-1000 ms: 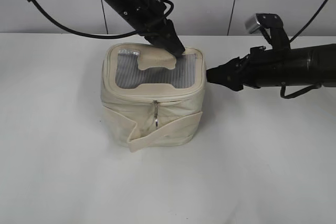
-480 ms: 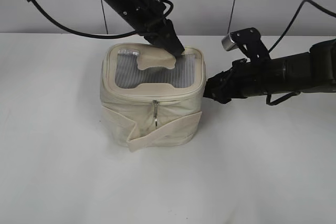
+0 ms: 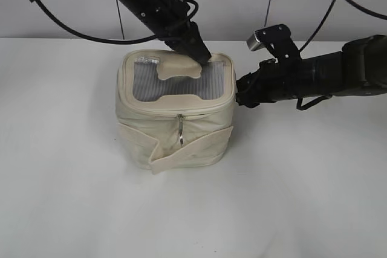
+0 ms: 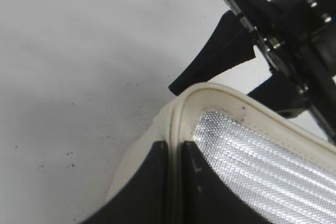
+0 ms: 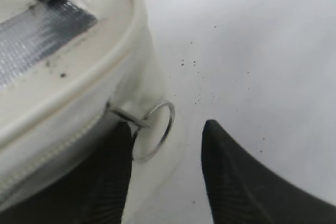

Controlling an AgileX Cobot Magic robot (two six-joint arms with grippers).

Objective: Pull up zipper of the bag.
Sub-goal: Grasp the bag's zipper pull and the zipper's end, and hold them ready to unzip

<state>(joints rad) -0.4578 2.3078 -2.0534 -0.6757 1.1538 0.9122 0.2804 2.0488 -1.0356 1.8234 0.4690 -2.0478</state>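
The cream bag point(image 3: 175, 131) stands upright on the white table, its grey mesh lid point(image 3: 181, 83) up. My left gripper point(image 3: 202, 57) is shut on the lid's far rim point(image 4: 176, 129), its two fingers pinching the cream edge. My right gripper point(image 3: 240, 92) is open at the bag's right side. In the right wrist view its fingers point(image 5: 165, 145) flank a silver zipper pull with a round ring point(image 5: 155, 129) that hangs from the zip track point(image 5: 58, 145); the ring lies next to the left finger. A second pull point(image 3: 179, 131) hangs on the bag's front.
A wide cream strap point(image 3: 187, 155) wraps the bag's front. A cream handle tab point(image 3: 178, 67) lies on the lid. The white table point(image 3: 302, 179) spreads around the bag. A grey wall stands behind.
My right arm has swung in and its wrist has lowered; the gripper tip has closed in on the bag's right side. The left gripper and the bag have not moved.
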